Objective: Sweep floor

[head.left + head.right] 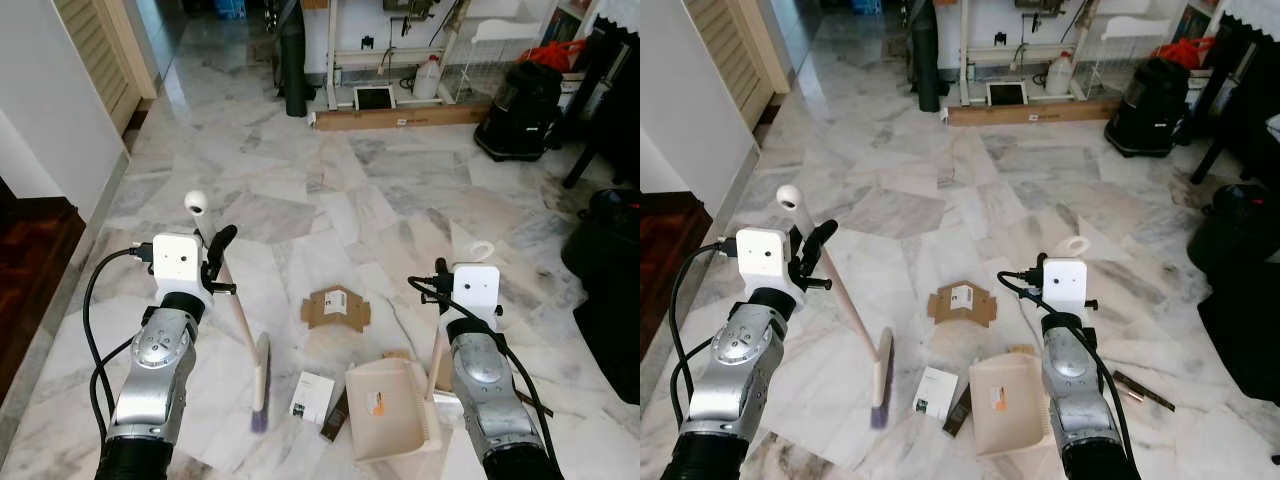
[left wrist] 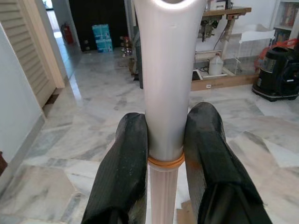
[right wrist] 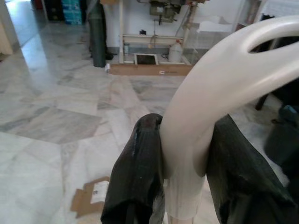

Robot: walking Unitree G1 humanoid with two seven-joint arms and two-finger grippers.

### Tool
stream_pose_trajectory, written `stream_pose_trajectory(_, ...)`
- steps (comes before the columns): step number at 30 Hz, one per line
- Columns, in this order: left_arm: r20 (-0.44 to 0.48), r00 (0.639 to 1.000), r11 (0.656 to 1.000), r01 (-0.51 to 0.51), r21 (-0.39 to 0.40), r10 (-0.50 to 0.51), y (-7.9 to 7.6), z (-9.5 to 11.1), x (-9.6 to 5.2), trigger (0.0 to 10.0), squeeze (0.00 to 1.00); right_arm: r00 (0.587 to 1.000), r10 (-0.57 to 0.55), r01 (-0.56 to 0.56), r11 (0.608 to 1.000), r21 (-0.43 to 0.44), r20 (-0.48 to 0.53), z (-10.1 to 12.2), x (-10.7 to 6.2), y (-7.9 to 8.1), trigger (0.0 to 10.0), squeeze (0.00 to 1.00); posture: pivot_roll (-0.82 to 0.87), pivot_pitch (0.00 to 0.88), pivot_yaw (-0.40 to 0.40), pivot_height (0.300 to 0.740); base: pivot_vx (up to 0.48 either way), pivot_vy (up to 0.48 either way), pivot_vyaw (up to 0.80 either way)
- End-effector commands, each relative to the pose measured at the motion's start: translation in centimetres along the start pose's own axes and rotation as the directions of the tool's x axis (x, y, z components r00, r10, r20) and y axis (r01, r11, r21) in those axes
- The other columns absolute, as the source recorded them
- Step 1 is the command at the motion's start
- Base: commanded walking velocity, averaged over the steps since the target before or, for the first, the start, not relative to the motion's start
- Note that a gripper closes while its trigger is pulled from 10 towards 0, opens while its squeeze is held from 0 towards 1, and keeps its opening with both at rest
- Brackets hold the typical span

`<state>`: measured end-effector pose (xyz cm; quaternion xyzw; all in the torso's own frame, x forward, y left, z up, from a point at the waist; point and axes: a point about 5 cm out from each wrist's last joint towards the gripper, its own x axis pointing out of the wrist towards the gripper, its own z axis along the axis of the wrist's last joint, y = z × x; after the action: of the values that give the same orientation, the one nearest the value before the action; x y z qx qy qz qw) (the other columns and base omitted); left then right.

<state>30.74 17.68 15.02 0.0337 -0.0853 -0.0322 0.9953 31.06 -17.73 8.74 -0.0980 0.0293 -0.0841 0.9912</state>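
no text readable anywhere. white label on flattened cardboard piece (image 1: 337, 306) too small to make out. printed white card (image 1: 311, 395) on floor blurred, marks illegible. orange sticker on dustpan (image 1: 385, 402) unreadable. blue boxes (image 2: 101, 38) in dark doorway bore print, illegible.

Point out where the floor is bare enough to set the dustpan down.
Bare marble lies beyond the cardboard piece, up to the wooden plank. It is crowded between the broom and dustpan, where the white card lies.
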Motion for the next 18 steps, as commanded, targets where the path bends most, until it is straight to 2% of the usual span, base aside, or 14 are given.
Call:
stream_pose_trajectory(1,0.039,0.999,1.000,-0.015,0.020,0.014,0.6,0.6,0.0,10.0,0.00,0.999,-0.034,0.034,0.999,-0.033,0.006,0.2,0.2,-0.7,10.0,0.00,-0.10,0.117,0.027,0.740,0.000,0.000,0.00)
stream_pose_trajectory(6,0.040,0.999,1.000,-0.016,0.022,0.015,0.7,0.6,0.0,10.0,0.00,0.997,-0.072,0.070,0.995,-0.066,-0.032,-0.5,0.2,-1.0,10.0,0.00,-0.10,0.120,0.024,0.740,0.000,0.000,0.00)
stream_pose_trajectory(12,0.050,0.999,1.000,-0.019,0.025,0.018,0.8,0.8,0.1,10.0,0.00,0.995,-0.105,0.104,0.993,-0.052,0.001,0.7,0.1,-1.4,10.0,0.00,-0.11,0.122,0.017,0.740,0.000,0.000,0.00)
stream_pose_trajectory(18,0.051,0.999,1.000,-0.017,0.024,0.016,0.7,0.8,0.3,10.0,0.00,0.986,-0.151,0.144,0.983,-0.113,-0.063,-0.2,-0.3,-2.2,10.0,0.00,-0.11,0.123,0.015,0.740,0.000,0.000,0.00)
